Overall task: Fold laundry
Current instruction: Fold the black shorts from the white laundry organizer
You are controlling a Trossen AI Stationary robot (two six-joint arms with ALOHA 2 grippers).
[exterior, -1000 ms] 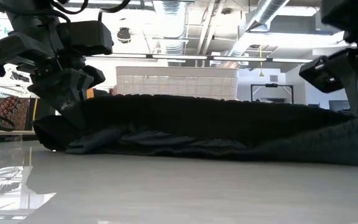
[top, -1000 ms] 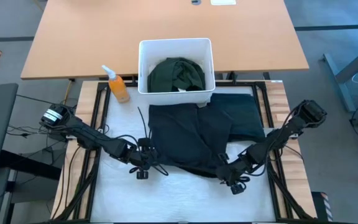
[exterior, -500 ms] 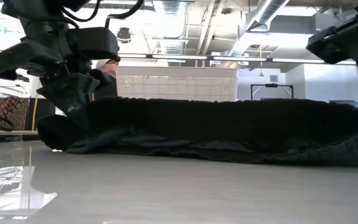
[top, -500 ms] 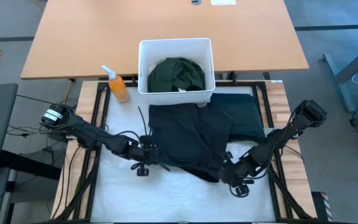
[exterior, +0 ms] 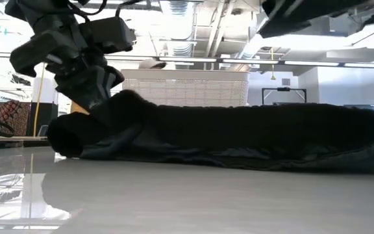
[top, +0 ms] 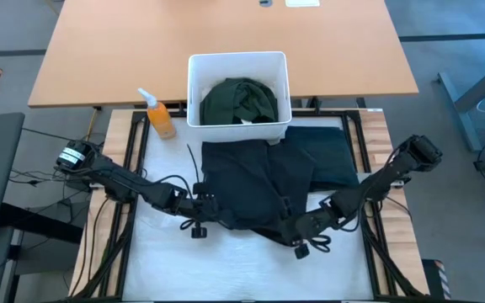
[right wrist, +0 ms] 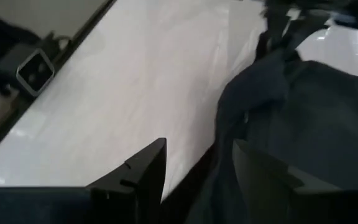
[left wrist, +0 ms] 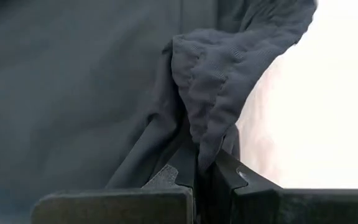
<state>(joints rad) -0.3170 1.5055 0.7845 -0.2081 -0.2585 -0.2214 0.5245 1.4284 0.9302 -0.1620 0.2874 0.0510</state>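
Left tool (left wrist: 197,180) pinches the black cloth garment's (top: 259,181) edge; right tool (right wrist: 197,168) gapes empty beside its hem, mid-fold, probably needs closing next.

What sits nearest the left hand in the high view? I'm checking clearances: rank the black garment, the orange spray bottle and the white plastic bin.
1. Black cloth garment: pinched in the left hand, at its left edge.
2. Orange spray bottle: behind it, toward the table's back left.
3. White rectangular plastic bin: back centre, a little farther.
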